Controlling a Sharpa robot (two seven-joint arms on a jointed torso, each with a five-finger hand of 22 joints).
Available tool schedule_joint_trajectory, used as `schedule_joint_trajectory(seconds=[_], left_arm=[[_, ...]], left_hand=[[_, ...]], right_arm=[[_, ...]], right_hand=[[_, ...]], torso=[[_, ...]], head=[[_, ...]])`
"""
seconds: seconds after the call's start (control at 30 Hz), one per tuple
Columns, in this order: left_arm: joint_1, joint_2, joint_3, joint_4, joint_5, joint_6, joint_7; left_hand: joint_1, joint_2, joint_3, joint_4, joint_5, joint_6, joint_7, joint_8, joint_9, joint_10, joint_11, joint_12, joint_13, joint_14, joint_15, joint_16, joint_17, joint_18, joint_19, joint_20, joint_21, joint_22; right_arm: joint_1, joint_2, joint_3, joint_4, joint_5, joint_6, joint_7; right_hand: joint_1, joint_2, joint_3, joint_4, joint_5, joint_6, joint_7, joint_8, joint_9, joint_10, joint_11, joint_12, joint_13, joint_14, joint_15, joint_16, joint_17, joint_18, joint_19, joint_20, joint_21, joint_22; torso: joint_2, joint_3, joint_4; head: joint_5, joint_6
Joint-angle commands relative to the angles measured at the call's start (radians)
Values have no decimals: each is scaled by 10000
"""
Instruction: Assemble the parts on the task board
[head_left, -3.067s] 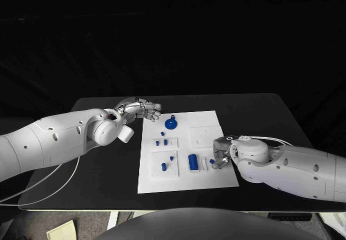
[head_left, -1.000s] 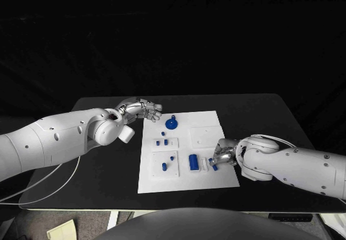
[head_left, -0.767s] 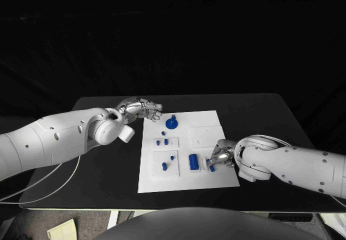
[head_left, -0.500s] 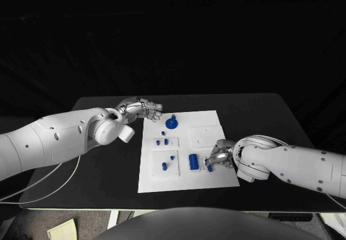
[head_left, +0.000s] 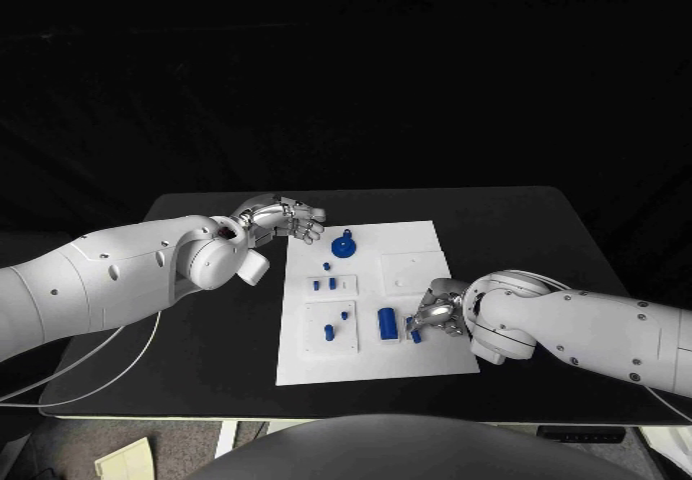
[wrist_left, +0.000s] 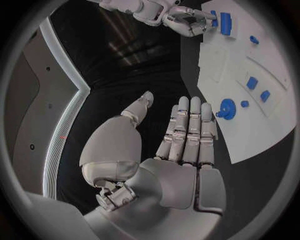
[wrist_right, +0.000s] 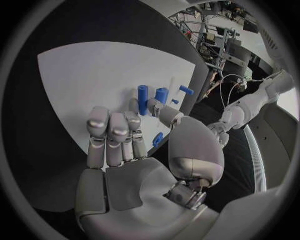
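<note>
The white task board (head_left: 368, 370) lies in the middle of the black table. On it are a round blue knob (head_left: 342, 246), two small blue blocks (head_left: 323, 285), a blue cylinder (head_left: 387, 323) and small pegs (head_left: 330, 334). My right hand (head_left: 438, 312) is low over the board's right side, just right of the cylinder. A small blue part (head_left: 415, 336) (wrist_right: 157, 139) sits between its thumb and fingers. My left hand (head_left: 284, 217) (wrist_left: 184, 135) hovers off the board's far left corner with its fingers straight and holds nothing.
Bare black table (head_left: 216, 330) surrounds the board on all sides. The left forearm (head_left: 130, 275) lies over the table's left part and the right forearm (head_left: 591, 335) over its near right part. Three white sub-plates (head_left: 329, 327) sit on the board.
My right hand has shifted left across the board toward the blue cylinder, and the small blue part has moved with it. The left hand has stayed in place.
</note>
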Motion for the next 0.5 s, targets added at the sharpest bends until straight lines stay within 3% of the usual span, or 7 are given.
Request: schedule_joint_trajectory(seconds=[0.03,0.3,0.5], left_arm=[[15,7,9,32,-23,152,50],[22,-2,9,38,-25,152,43],[25,-7,9,42,-29,154,30]], left_hand=[[40,67,-15,-6,-12,-87,-4,14,-16,-69,1,30,-14,26,50,-59,17,96,-17,56,-54,13],[39,66,-16,-5,-13,-88,-4,14,-17,-69,1,31,-15,25,51,-64,21,95,-18,57,-57,16],[38,64,-17,-5,-13,-88,-4,14,-17,-69,1,31,-16,25,52,-66,23,94,-19,58,-60,18]], right_arm=[[-2,69,-1,-26,14,215,2],[-2,158,-3,-142,-126,301,-49],[-3,182,-4,-173,-291,356,-62]], right_hand=[[-70,-30,-59,-3,2,-7,22,-17,-12,16,5,23,7,6,-53,-16,-15,291,-21,-76,15,-14],[-123,-78,-118,-4,-3,-30,31,-35,-33,-34,13,-11,-9,-6,-57,-28,-16,291,-30,-89,1,-24],[-258,-340,-225,95,-10,-58,44,-54,-61,-108,26,-55,-26,-23,-58,-42,-13,291,-38,-107,-21,-42]], torso=[[-2,0,-1],[4,-1,1],[0,5,-1]], head=[[14,-3],[16,-15],[22,-23]])
